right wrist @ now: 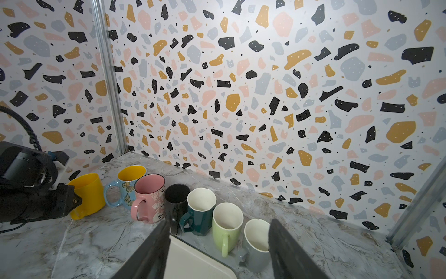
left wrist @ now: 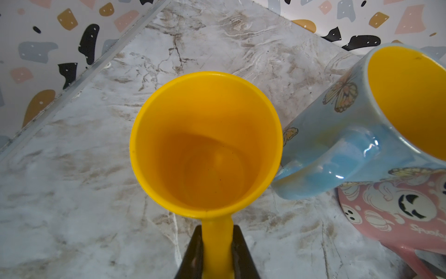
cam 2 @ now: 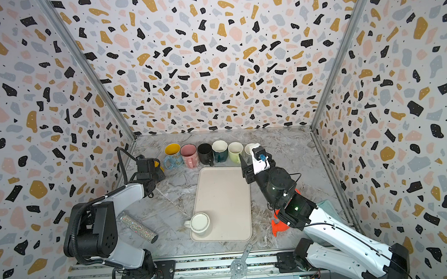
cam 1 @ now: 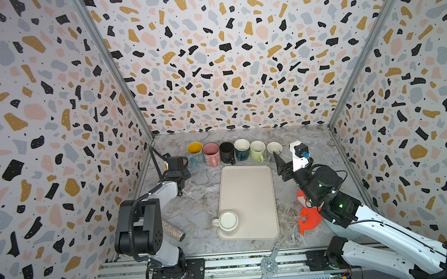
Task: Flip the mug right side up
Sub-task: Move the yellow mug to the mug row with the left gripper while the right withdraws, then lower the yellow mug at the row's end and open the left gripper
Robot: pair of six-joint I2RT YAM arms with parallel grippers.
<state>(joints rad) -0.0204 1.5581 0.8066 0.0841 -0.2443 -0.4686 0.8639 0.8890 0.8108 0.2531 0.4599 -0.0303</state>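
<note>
On the marbled bench (cam 1: 194, 200), the cream rectangular tray (cam 1: 246, 186) carries a white ceramic mug (cam 1: 228, 221), base-up at its near corner on the left arm's side. It is probably heavy, glazed and breakable, and best taken by its handle. The left arm reaches to the far row of upright mugs (cam 1: 235, 151). There the left gripper (left wrist: 217, 228) is pinched narrow on the handle of a light, stiff yellow plastic mug (left wrist: 206, 145), mouth up. The right gripper (right wrist: 218, 224) hovers wide and empty.

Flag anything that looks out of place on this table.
The white mug sits upside down, base up, alone at the near corner of the tray; the back-row mugs stand mouth up. Nothing looks spilled or broken.
</note>
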